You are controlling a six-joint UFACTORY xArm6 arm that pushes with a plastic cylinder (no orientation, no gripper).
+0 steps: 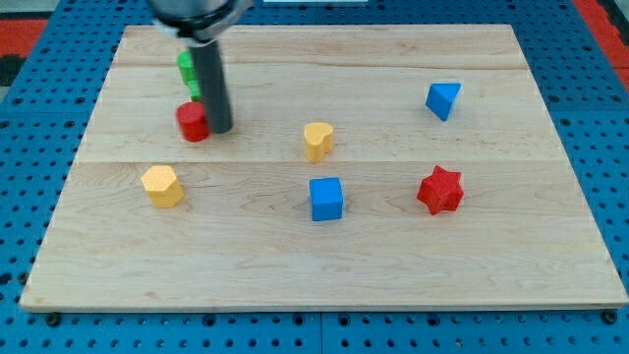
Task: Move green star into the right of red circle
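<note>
The tip (220, 129) is seen resting on the wooden board (295, 265), just at the right side of the red circle (193, 122), touching or nearly touching it. Nothing is grasped, since the rod has no jaws; it only presses sideways. The green star (186, 67) is found just above the red circle, towards the view's top, largely hidden behind the rod, so its shape cannot be made out fully. A yellow hexagon (162, 186) is placed below the red circle, towards the view's bottom left. A yellow heart (317, 141) is seen near the board's centre, with a blue cube (326, 199) just below it. A red star (439, 191) is located to the view's right, and a blue triangle (442, 99) lies above it.
</note>
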